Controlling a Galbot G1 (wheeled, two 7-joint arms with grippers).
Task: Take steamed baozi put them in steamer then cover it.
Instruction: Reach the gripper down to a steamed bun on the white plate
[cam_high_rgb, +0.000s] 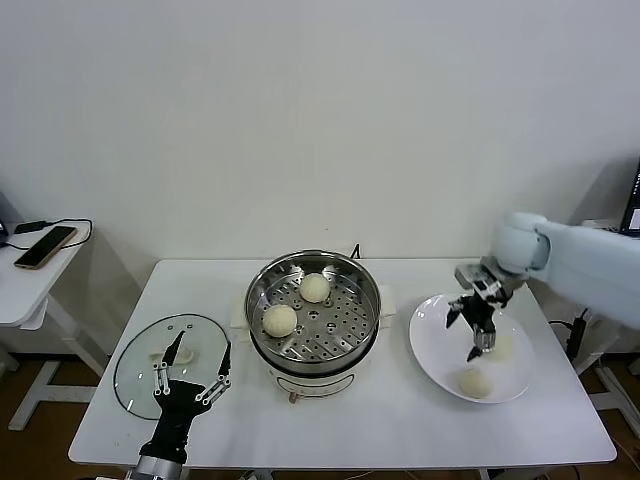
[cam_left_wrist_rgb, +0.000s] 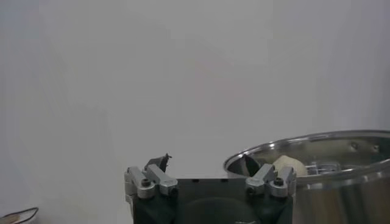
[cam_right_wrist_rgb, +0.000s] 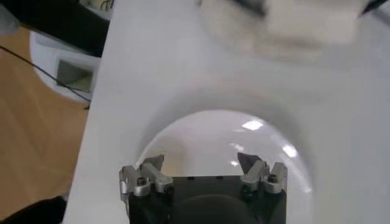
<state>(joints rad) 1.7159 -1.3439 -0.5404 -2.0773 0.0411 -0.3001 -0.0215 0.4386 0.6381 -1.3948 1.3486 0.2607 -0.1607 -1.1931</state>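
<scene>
Steamed baozi: two in the steamer (cam_high_rgb: 313, 310) at (cam_high_rgb: 280, 320) and (cam_high_rgb: 315, 288); two on the white plate (cam_high_rgb: 440, 350) at (cam_high_rgb: 474, 382) and (cam_high_rgb: 497, 345); judged soft, light, dentable; take gently across the rounded sides; right hand (cam_high_rgb: 470, 330) spread above plate; left hand (cam_high_rgb: 192, 372) spread over glass lid (cam_high_rgb: 140, 365), bench (cam_high_rgb: 380, 425).

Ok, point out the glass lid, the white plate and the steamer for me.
glass lid (cam_high_rgb: 140, 352), head view, bare glass left of the handle.
white plate (cam_high_rgb: 428, 318), head view, bare left part of the rim.
steamer (cam_high_rgb: 340, 322), head view, perforated tray between the baozi.
</scene>
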